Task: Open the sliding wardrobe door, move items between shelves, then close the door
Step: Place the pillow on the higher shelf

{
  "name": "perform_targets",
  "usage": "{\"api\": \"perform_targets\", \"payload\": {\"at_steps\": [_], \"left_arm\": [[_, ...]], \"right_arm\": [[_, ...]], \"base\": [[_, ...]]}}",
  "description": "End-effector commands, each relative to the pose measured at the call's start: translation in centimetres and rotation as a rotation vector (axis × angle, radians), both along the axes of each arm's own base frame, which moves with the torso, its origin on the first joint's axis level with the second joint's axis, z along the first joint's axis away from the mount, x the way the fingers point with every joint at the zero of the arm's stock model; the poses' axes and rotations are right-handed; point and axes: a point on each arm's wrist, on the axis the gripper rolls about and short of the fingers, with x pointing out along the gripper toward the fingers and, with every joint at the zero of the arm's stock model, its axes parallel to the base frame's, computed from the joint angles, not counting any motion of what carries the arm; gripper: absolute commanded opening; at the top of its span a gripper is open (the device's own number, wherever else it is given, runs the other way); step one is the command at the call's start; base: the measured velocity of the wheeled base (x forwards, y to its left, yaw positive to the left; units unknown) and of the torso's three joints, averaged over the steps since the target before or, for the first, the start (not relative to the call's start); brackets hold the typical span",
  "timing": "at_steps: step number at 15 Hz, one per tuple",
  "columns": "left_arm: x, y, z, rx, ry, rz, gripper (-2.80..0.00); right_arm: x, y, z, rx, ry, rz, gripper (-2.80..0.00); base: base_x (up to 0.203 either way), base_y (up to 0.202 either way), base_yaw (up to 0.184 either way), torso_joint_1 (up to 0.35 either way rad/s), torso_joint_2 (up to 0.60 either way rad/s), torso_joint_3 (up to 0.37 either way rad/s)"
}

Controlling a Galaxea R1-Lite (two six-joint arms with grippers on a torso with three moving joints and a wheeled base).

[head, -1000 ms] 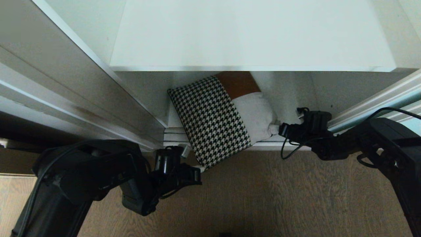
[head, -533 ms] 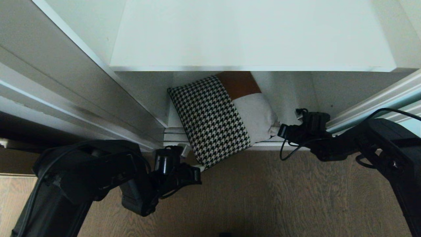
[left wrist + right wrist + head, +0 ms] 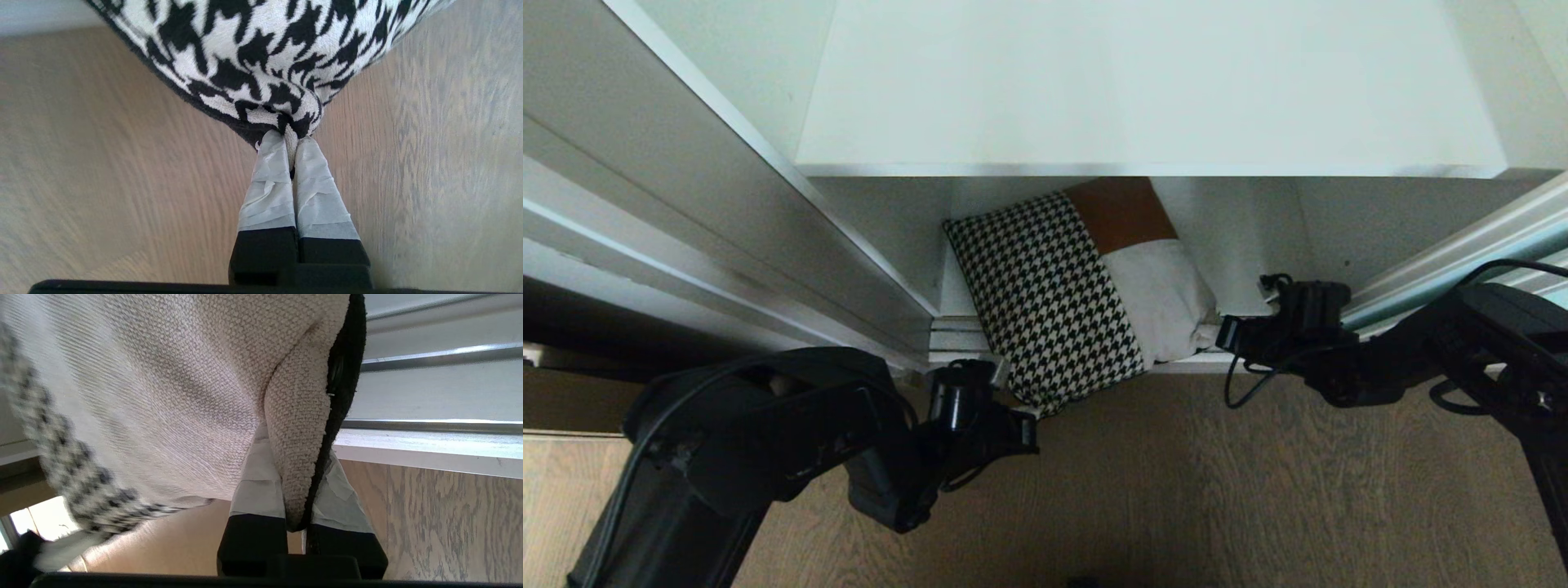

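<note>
Head view: the white wardrobe interior fills the far half, with the upper plain white shelf board [image 3: 1143, 90] over the lower white shelf [image 3: 1241, 237], and the silver-framed frosted-glass sliding wardrobe door [image 3: 1462, 261] pushed off to the right. The square cushion, half black-and-white houndstooth with brown and cream patches [image 3: 1078, 294], lies tilted on the lower shelf, its near corner overhanging the grey-brown wood-grain floor [image 3: 1176, 490]. Compared with a second ago, the cushion has shifted slightly nearer and to the right. The left pincer [image 3: 291, 141] is pressed together on the houndstooth near corner; the right pincer [image 3: 296, 486], recently narrowed, now pinches the cream right corner. Judgement: both corners are secured, so drawing the cushion to the right along the lower shelf can begin.
</note>
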Motion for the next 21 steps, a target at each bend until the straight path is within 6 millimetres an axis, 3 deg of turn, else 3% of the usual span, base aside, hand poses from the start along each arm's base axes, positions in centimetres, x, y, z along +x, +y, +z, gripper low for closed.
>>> {"api": "perform_targets", "payload": {"at_steps": [1, 6, 12, 15, 18, 19, 21], "left_arm": [[0.0, -0.9, -0.6, 0.017, 0.021, -0.006, -2.80], [1.2, -2.1, 0.3, 0.093, -0.008, 0.170, -2.80], [1.8, -2.4, -1.2, 0.120, 0.007, 0.194, -2.80], [2.5, -2.6, -0.2, 0.156, 0.037, 0.228, -2.80], [2.7, -2.3, -0.5, 0.168, 0.040, 0.249, -2.80], [2.7, -2.4, -0.7, 0.172, 0.046, 0.249, 0.00], [2.8, -2.6, -0.6, 0.156, 0.039, 0.248, 0.00]], "right_arm": [[-0.8, -0.1, 2.2, 0.008, -0.029, 0.003, -2.80], [-1.9, -0.9, 2.7, 0.004, -0.008, -0.012, -2.80], [-3.8, -2.5, 4.4, 0.003, -0.024, -0.035, -2.80], [-3.6, -2.8, 3.5, 0.004, -0.027, -0.042, -2.80], [-3.5, -4.0, 3.3, 0.004, -0.022, -0.066, -2.80], [-3.7, -4.2, 3.1, 0.004, -0.014, -0.070, -2.80], [-3.7, -4.5, 2.9, 0.005, -0.007, -0.070, -2.80]], "base": [[0.000, 0.000, 0.000, 0.000, 0.00, 0.000], [0.000, 0.000, 0.000, 0.000, 0.00, 0.000], [0.000, 0.000, 0.000, 0.000, 0.00, 0.000], [0.000, 0.000, 0.000, 0.000, 0.00, 0.000], [0.000, 0.000, 0.000, 0.000, 0.00, 0.000], [0.000, 0.000, 0.000, 0.000, 0.00, 0.000], [0.000, 0.000, 0.000, 0.000, 0.00, 0.000]]}}
